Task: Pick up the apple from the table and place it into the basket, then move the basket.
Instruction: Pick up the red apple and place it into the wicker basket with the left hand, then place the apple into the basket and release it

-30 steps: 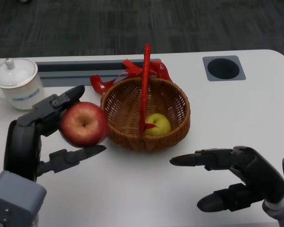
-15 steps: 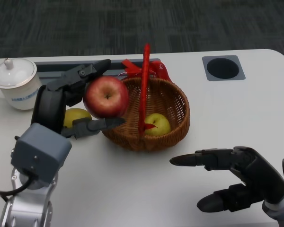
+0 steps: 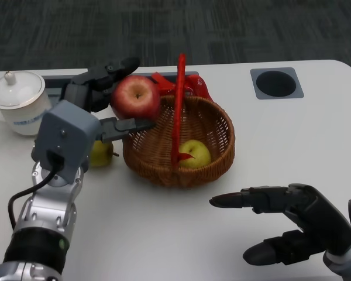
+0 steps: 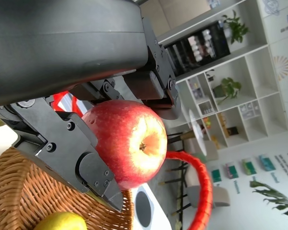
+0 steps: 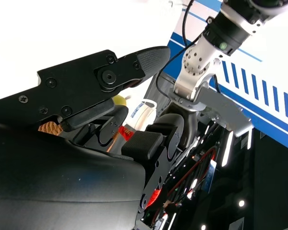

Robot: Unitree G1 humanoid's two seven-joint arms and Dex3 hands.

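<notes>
the table (image 3: 316, 146) carries 1 wicker basket (image 3: 213, 161) with a red handle (image 3: 178, 105) and ribbon. the step in hand is the placing: the left hand (image 3: 102, 96) grips 1 red apple (image 3: 136, 96) in the air over the basket's left rim. next, i judge, it should carry the apple a little further inward, clear of the handle, lower it and let go. the right hand (image 3: 292, 225) hovers low over the table, fingers spread, holding nothing. also counted: 1 lidded cup (image 3: 20, 105), and 2 yellow-green fruits, 1 in the basket (image 3: 194, 153), 1 on the table (image 3: 101, 153).
</notes>
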